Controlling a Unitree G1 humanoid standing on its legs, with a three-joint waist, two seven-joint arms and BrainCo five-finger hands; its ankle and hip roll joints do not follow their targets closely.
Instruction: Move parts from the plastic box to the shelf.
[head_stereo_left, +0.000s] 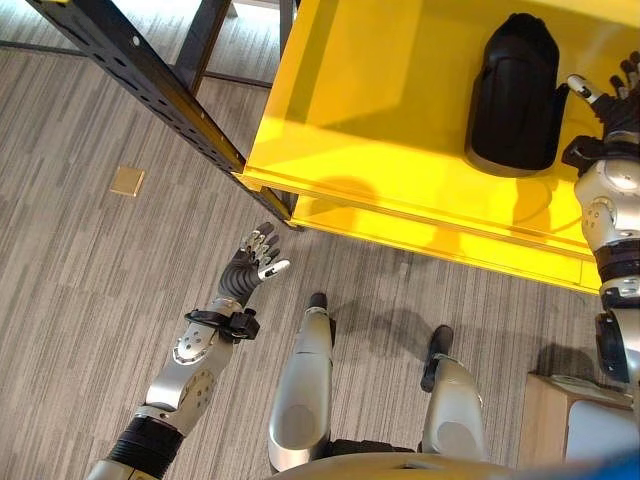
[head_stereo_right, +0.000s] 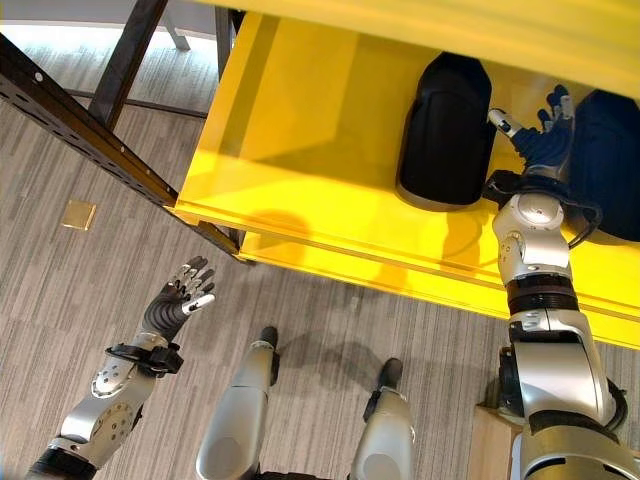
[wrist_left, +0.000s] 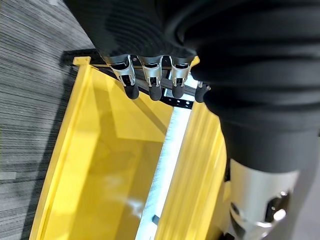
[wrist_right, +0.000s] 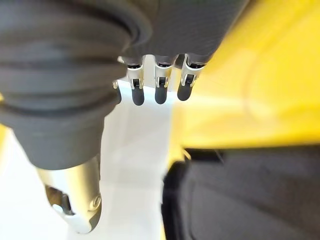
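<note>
Nearest the robot, at the lower right corner of the left eye view, a pale wooden box (head_stereo_left: 555, 420) stands on the grey striped floor (head_stereo_left: 70, 300). No writing can be read on anything here.

The left hand (head_stereo_left: 252, 268) is held out low over the floor, palm turned down, fingers loosely spread and relaxed, holding nothing. It is just short of the front corner of the yellow shelf (head_stereo_left: 380, 110) and does not touch it. In its own wrist view the fingers (wrist_left: 153, 82) hang straight past the dark cover, with the yellow boards beyond them.

A small tan square (head_stereo_left: 127, 181) lies flat on the floor, well to the left of that hand.

Farther off, a black perforated rail (head_stereo_left: 140, 75) runs diagonally to the shelf's near corner.

On the yellow shelf a black part (head_stereo_right: 447, 132) stands with its rounded end pointing away from the robot. The right hand (head_stereo_right: 540, 135) is raised just beside it, on its right, fingers straight and fanned, gripping nothing; whether it brushes the part is hard to tell. Beyond the hand, a second dark part (head_stereo_right: 605, 165) sits on the same shelf.
</note>
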